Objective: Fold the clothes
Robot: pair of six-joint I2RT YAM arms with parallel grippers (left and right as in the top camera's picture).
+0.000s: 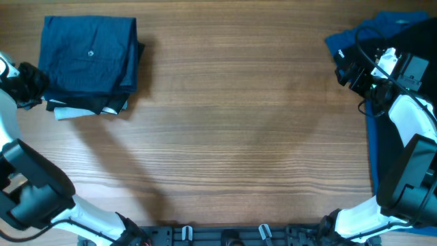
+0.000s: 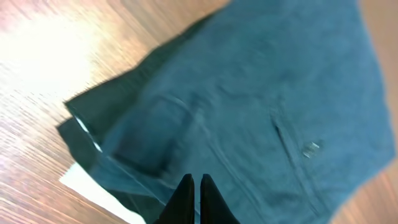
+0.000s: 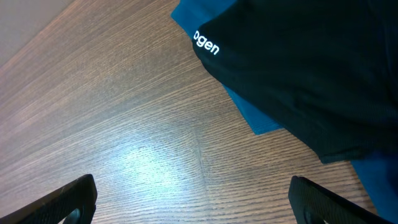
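A folded navy garment (image 1: 89, 58) with a small pale button (image 1: 91, 53) lies at the far left of the table, on top of a black layer (image 1: 102, 106). In the left wrist view the navy garment (image 2: 249, 93) and its button (image 2: 311, 148) fill much of the frame. My left gripper (image 1: 39, 85) (image 2: 196, 183) is shut and empty at the pile's left edge. At the far right lie a black garment (image 1: 403, 31) (image 3: 311, 62) with white lettering and a brighter blue one (image 1: 341, 42) (image 3: 252, 118). My right gripper (image 1: 343, 70) (image 3: 199, 205) is open and empty over bare wood beside them.
A white piece (image 1: 68, 113) (image 2: 93, 186) sticks out from under the navy pile's near left corner. The blue cloth runs down the table's right edge (image 1: 374, 143) under my right arm. The wooden table (image 1: 232, 137) spans the middle.
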